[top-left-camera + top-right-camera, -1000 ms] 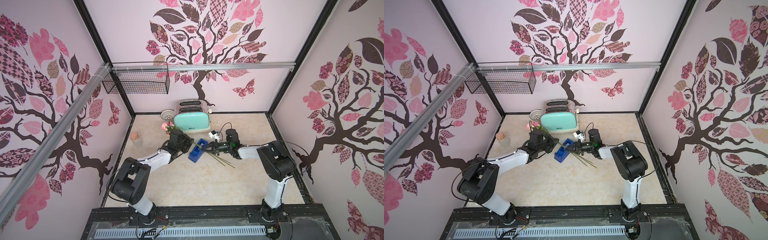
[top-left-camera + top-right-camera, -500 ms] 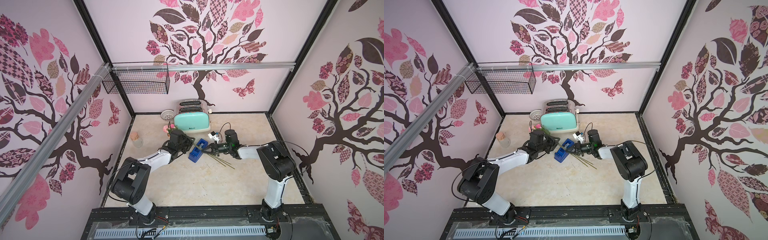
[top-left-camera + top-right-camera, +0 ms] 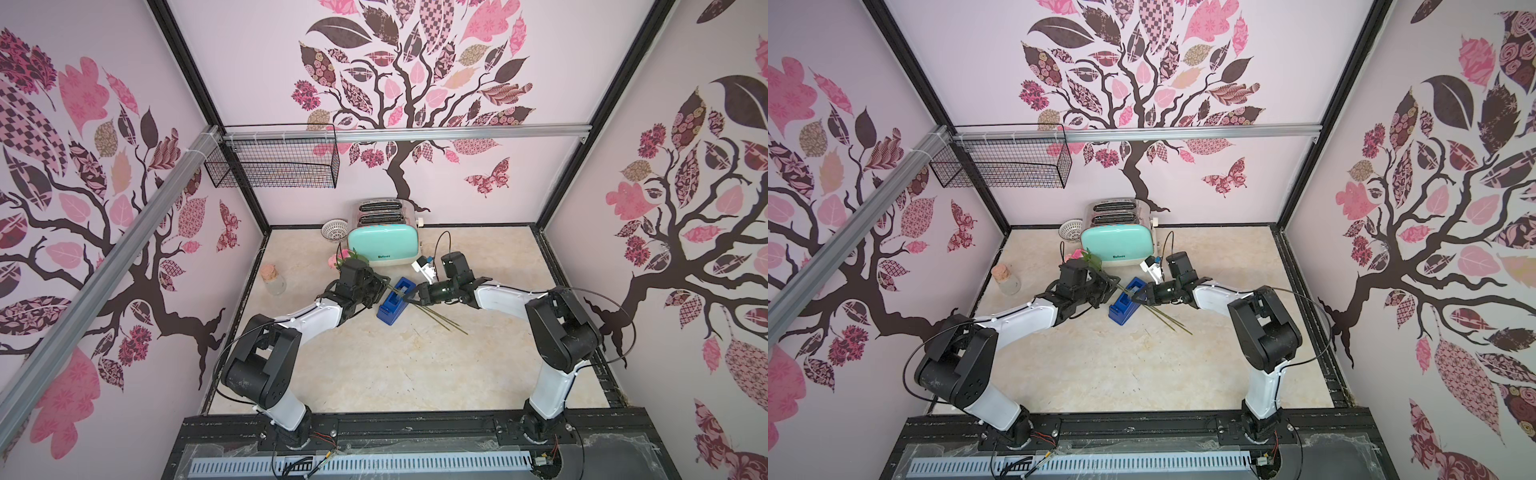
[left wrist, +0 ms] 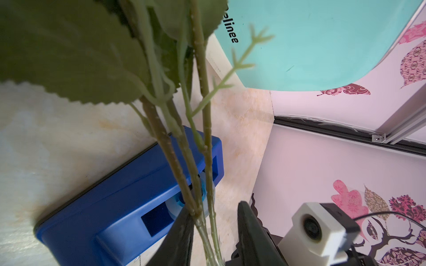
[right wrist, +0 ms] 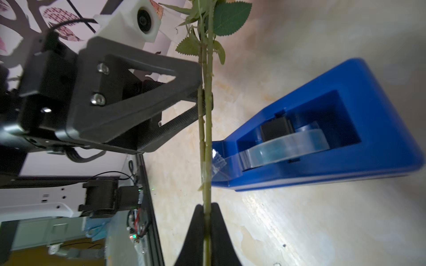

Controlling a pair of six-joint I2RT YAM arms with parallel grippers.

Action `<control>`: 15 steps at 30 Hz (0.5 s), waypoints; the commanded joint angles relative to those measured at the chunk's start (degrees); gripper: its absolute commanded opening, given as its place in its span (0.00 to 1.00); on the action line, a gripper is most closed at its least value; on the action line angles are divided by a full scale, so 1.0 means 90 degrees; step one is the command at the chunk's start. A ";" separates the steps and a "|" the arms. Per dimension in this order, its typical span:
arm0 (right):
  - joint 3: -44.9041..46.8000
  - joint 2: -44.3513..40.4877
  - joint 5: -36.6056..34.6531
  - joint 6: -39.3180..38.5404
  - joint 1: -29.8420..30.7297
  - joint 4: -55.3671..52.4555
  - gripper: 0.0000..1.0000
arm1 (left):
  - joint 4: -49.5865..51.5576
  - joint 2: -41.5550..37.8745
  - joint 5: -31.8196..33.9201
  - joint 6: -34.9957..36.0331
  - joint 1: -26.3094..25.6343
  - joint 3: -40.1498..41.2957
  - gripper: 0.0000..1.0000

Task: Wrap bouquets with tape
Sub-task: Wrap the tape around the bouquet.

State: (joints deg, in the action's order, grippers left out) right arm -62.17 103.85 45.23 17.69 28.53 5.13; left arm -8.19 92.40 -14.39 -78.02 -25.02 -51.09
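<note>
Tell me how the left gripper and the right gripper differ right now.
The left gripper stands open, its jaws apart on either side of the bouquet stems; the right gripper is shut on them. The left gripper sits nearer the leaves, the right gripper farther down the bare stems. Both are black and meet the same stems beside the tape dispenser.

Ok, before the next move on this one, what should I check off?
1. Right gripper shut on the rose stems: ok.
2. Left gripper open, a finger on either side of the stems: ok.
3. Tape end stuck to the stems: ok.
4. Tape cut free of the roll: not ok, the strip runs unbroken back to it.
5. Blue tape dispenser flat on the table: ok.
6. Tape wound fully round the stems: cannot tell.
</note>
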 commanded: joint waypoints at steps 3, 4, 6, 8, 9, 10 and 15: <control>-0.0087 -0.0620 -0.1324 -0.1356 0.0286 -0.0325 0.00 | 0.0103 -0.0052 -0.0191 -0.0153 0.0026 -0.0299 0.34; -0.0061 -0.0673 -0.1479 -0.1472 0.0296 -0.0276 0.00 | 0.0101 -0.0043 -0.0223 -0.0204 0.0026 -0.0306 0.34; -0.0045 -0.0750 -0.1691 -0.1755 0.0339 -0.0268 0.00 | 0.0080 -0.0009 -0.0306 -0.0261 0.0026 -0.0327 0.34; -0.0021 -0.0813 -0.1904 -0.2003 0.0405 -0.0277 0.00 | 0.0071 0.0042 -0.0413 -0.0353 0.0026 -0.0372 0.33; -0.0013 -0.0843 -0.2056 -0.2136 0.0456 -0.0291 0.00 | 0.0043 0.0089 -0.0489 -0.0417 0.0026 -0.0387 0.33; 0.0006 -0.0873 -0.2203 -0.2264 0.0521 -0.0296 0.00 | 0.0014 0.0135 -0.0544 -0.0473 0.0026 -0.0405 0.33; 0.0160 -0.0998 -0.2875 -0.2711 0.0768 -0.0206 0.00 | -0.0069 0.0298 -0.0677 -0.0648 0.0026 -0.0455 0.31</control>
State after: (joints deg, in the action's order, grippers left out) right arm -61.47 97.84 24.29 -1.93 33.91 2.81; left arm -8.05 93.80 -18.98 -82.65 -24.99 -53.25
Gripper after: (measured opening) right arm 0.081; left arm 0.308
